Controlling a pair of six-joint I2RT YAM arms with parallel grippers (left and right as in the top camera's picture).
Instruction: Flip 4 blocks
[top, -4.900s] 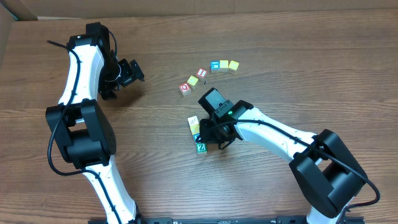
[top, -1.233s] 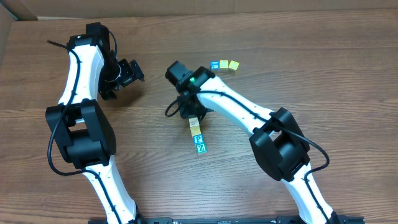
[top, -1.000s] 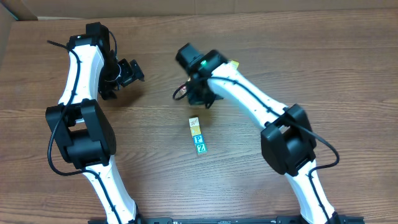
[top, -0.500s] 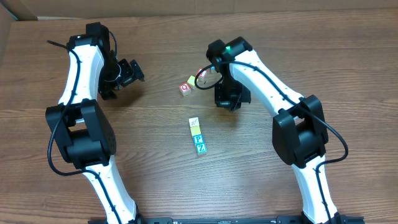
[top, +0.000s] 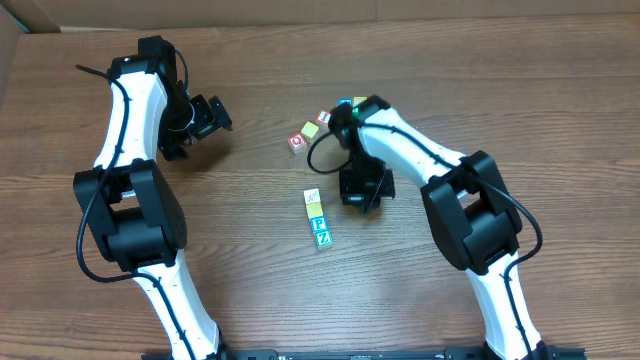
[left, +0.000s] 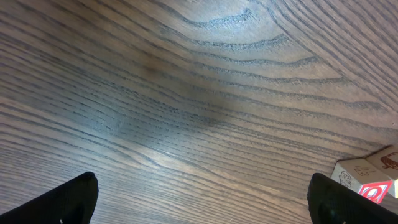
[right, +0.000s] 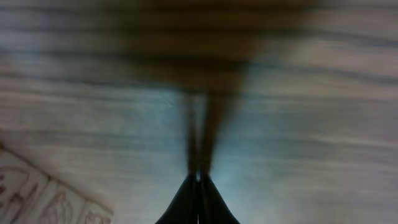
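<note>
Four small blocks lie in a short row near the table's middle: a cream one (top: 312, 195), a yellow one (top: 314, 207), a blue one with a white P (top: 317, 222) and a teal one with a Z (top: 323, 238). My right gripper (top: 361, 189) is just right of the row's top end, shut on nothing and low over the wood. In the right wrist view its gripper (right: 199, 198) shows as closed tips, with a blurred pale block (right: 40, 196) at the lower left. My left gripper (top: 207, 117) is open at the far left, well away from the row; in the left wrist view the gripper (left: 202, 202) spans bare wood.
Other letter cubes are scattered behind the row: a red one (top: 298, 143), a yellowish one (top: 310, 130), a second red one (top: 323, 118) and a blue one (top: 345, 103) partly behind the right arm. A cream and red cube (left: 368, 177) shows at the left wrist view's right edge.
The right arm swung from beside the row to the right, then down toward the row, its gripper staying shut. The left arm has not moved.
</note>
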